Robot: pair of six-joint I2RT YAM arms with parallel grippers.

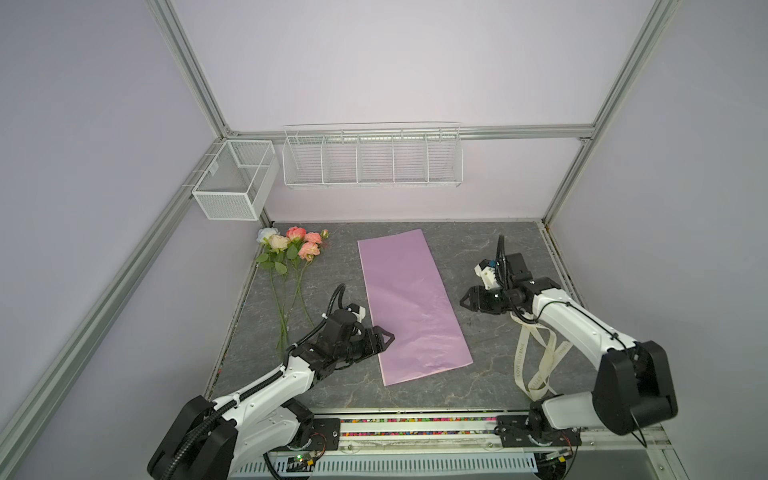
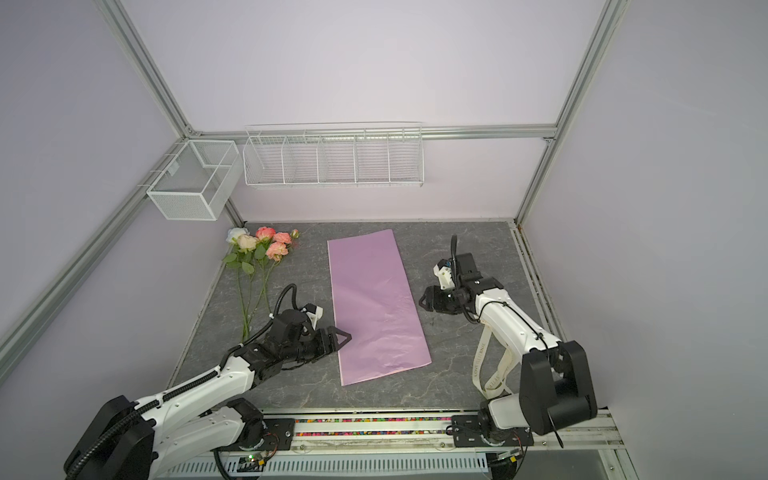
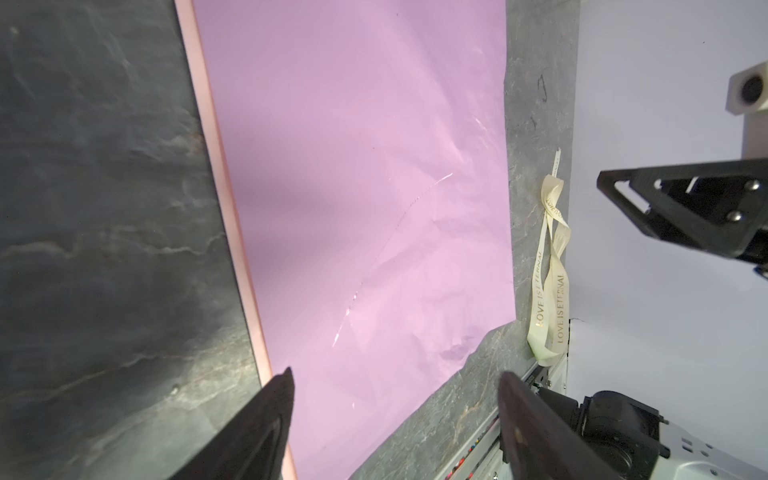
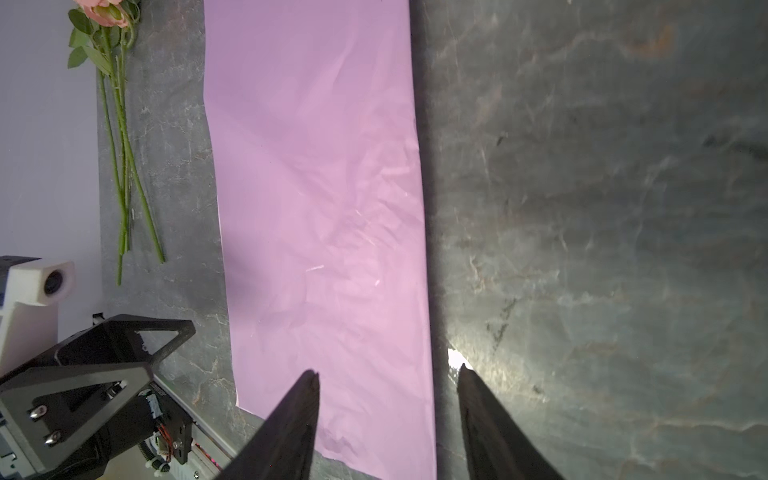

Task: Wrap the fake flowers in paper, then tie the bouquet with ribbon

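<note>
The bouquet of fake flowers [image 1: 291, 249] [image 2: 259, 245] lies at the far left of the dark stone table, blooms toward the back wall and thin green stems [image 4: 124, 166] toward the front. A lilac wrapping sheet [image 1: 411, 299] [image 3: 365, 187] [image 4: 320, 208] lies flat in the middle. My left gripper [image 1: 385, 337] [image 2: 343, 336] [image 3: 397, 372] is open over the sheet's near left edge, holding nothing. My right gripper [image 1: 465, 301] [image 2: 424, 300] [image 4: 387, 370] is open and empty above the sheet's right edge. Both are well away from the flowers.
A cream ribbon with printed lettering [image 1: 536, 357] [image 2: 490, 361] [image 3: 548, 282] lies looped on the table under the right arm. A white wire rack [image 1: 372, 158] hangs on the back wall and a mesh box [image 1: 232, 178] on the left wall. A rail [image 1: 415, 424] runs along the front edge.
</note>
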